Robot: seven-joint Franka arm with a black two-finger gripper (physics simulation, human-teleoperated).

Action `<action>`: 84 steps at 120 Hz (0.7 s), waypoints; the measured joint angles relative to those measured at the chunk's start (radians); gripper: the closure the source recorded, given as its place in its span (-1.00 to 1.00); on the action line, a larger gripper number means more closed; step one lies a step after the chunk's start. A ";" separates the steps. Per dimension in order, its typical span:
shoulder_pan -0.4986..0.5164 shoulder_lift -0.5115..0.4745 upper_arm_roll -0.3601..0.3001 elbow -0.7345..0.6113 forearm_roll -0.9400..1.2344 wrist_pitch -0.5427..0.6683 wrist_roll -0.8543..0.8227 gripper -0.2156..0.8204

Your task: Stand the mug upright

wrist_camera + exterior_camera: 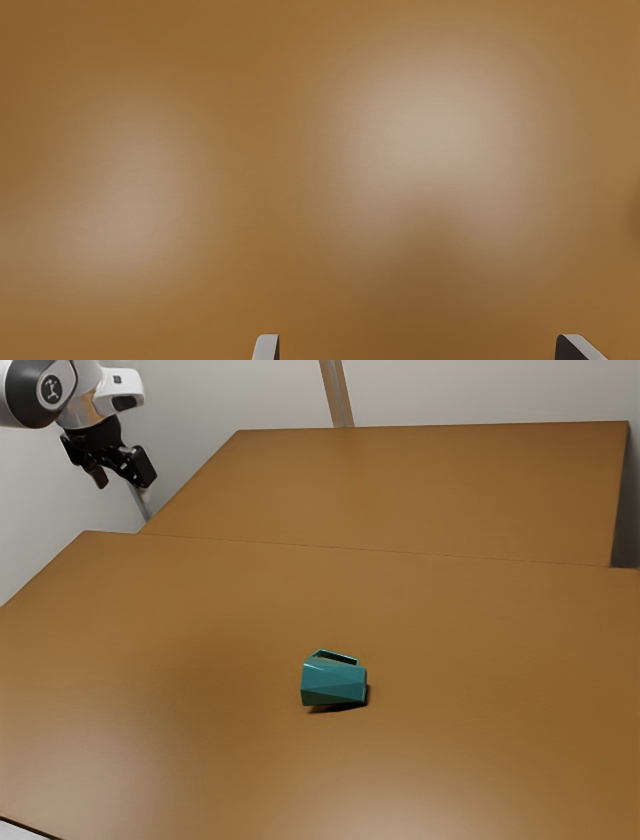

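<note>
The teal mug (334,683) lies on its side, handle uppermost, probably kept from rolling by its flat facets. The counter (200,760) bears it; the gripper (124,478), fingers spread and empty, hangs well apart.

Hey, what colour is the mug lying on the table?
Teal, best seen in the exterior view.

Mug (334,682) is teal, kinda darker on some facets; bench (200,620) is plain orangey brown, with paler glossy patches in the wrist view; gripper (124,478) at upper left of the exterior frame is black; wall (480,390) is pale grey.
</note>
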 joint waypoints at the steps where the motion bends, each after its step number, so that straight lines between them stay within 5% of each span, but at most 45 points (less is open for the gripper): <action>1: 0.000 0.000 0.000 0.000 0.000 0.000 0.000 -0.58; 41: 0.002 0.005 0.001 -0.053 -0.056 0.036 0.009 -0.58; 84: 0.002 0.052 0.006 -0.256 -0.469 0.085 -0.042 -0.58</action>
